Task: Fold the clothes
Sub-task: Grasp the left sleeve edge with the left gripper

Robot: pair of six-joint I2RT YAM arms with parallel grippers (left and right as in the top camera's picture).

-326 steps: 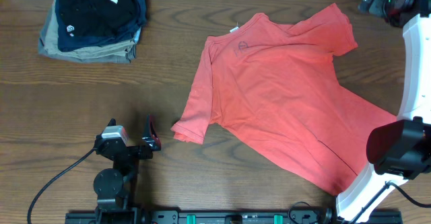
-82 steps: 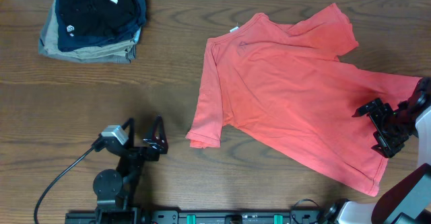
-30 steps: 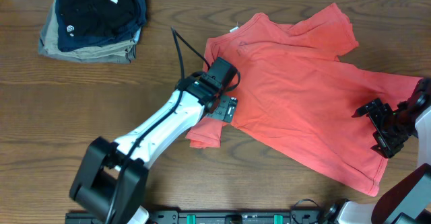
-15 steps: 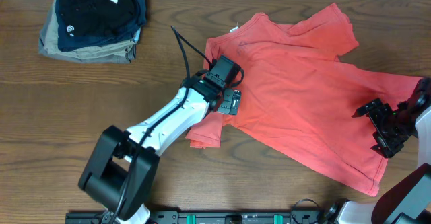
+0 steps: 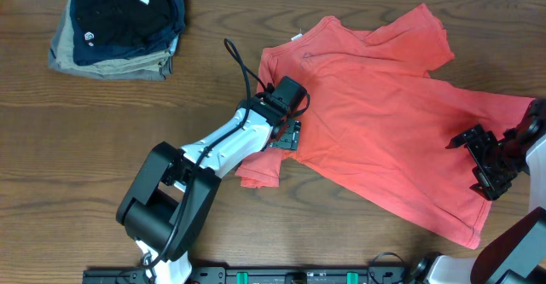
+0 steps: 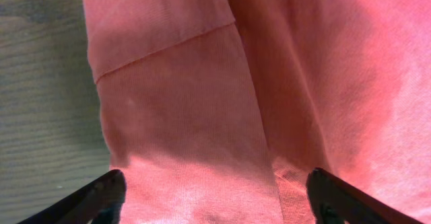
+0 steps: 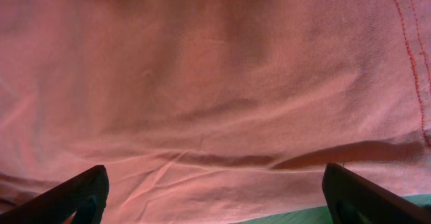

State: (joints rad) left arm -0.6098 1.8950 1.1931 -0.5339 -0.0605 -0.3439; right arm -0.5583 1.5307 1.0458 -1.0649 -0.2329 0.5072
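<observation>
T-shirt sleeve seam between parted left fingers, red stitching near parted right fingers

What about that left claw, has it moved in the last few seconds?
Yes. Against the unmoved folded pile, the left gripper has swung rightward, away from the table front edge, now open over the red T-shirt.

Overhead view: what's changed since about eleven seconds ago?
The left gripper swung out from its parked pose and reached over the shirt beside the near sleeve; it is open and holds nothing. The right gripper came in over the shirt's right side, which was spread rightward; it is also open. The folded stack hasn't moved.
</observation>
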